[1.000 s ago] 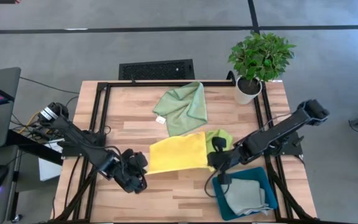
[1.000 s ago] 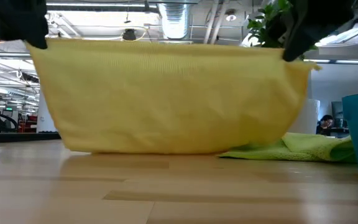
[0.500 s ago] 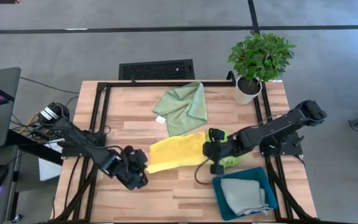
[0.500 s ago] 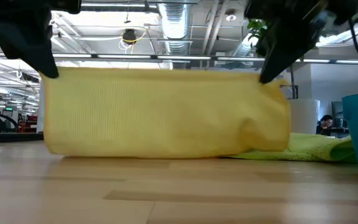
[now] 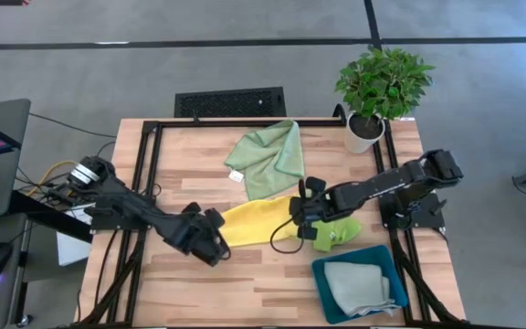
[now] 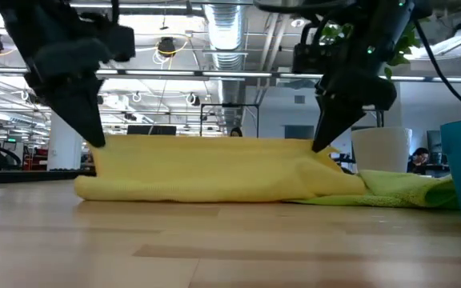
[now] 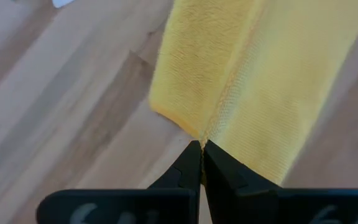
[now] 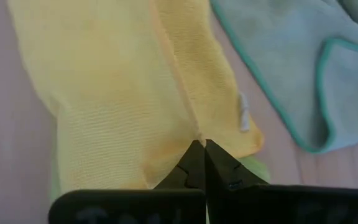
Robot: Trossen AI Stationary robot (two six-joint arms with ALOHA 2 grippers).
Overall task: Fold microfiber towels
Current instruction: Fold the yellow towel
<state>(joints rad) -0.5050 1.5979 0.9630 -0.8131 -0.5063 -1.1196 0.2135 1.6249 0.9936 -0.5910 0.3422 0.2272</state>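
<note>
Low view, yellow towel hiding lime towel

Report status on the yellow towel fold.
Left gripper and right gripper both shut on yellow towel edge. Towel folded over, low on table. Nothing obstructing.

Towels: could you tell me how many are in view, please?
4: yellow towel mid-table, held by both grippers; lime towel beside it; green towel behind; grey-blue towel in the tray.
</note>
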